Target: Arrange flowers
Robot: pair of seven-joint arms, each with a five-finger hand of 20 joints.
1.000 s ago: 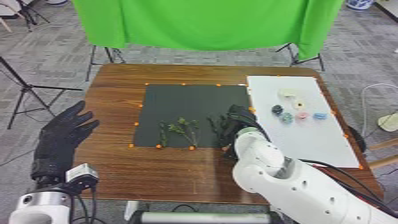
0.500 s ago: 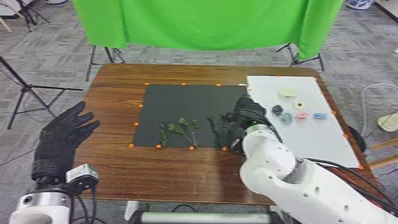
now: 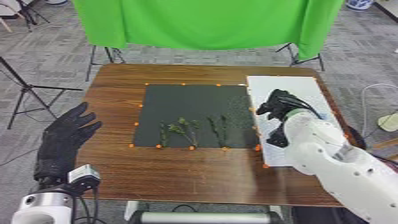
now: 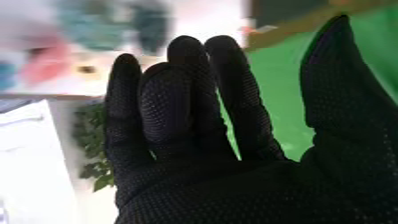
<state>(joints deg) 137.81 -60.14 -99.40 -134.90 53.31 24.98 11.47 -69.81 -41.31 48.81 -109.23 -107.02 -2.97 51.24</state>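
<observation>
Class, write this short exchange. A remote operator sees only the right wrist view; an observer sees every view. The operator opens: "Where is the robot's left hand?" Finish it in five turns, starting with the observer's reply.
Observer: The left hand is at the left side of the table, its fingers spread, away from the dark mat.
Operator: What lies on that mat?
Observer: Green sprigs, set apart from one another on the half nearer the robot.
Operator: And where is my right hand relative to them?
Observer: To their right, off the mat and over the white sheet.
</observation>
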